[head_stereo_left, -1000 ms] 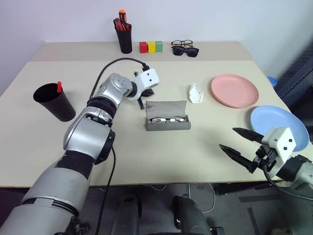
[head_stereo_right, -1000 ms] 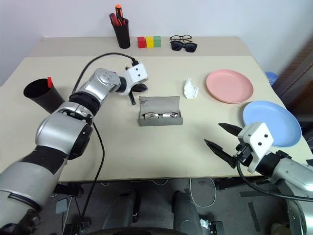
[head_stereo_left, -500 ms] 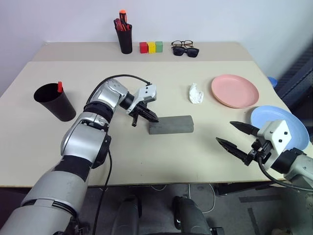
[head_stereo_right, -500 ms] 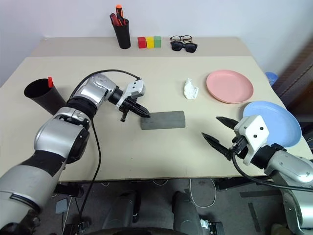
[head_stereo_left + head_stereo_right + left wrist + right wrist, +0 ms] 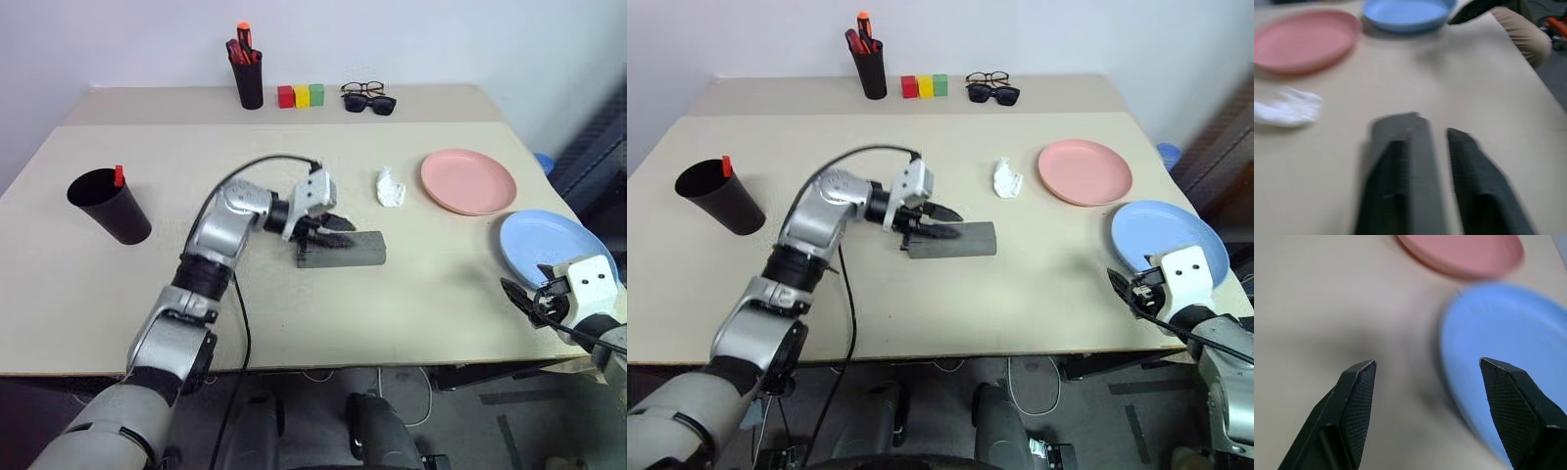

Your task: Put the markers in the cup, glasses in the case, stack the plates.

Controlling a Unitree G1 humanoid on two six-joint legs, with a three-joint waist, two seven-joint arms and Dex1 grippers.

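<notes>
The grey case lies shut at the table's middle, so the glasses are hidden. My left gripper hovers low over the case's left end, pointing along it, fingers apart and holding nothing. At the far left stands the black cup, and a marker's red cap pokes out of it. Of the two plates, the pink plate sits at the right, and the blue plate lies nearer, by the table's right edge. My right gripper is open at the blue plate's near rim.
At the back stand a black pen-holder with red and orange pens, three coloured blocks, and sunglasses with spectacles. A crumpled white tissue lies between the case and the pink plate.
The case's lid has come down shut over the glasses. My left gripper swung right over the case and opened. My right gripper moved right and down to the blue plate's edge.
</notes>
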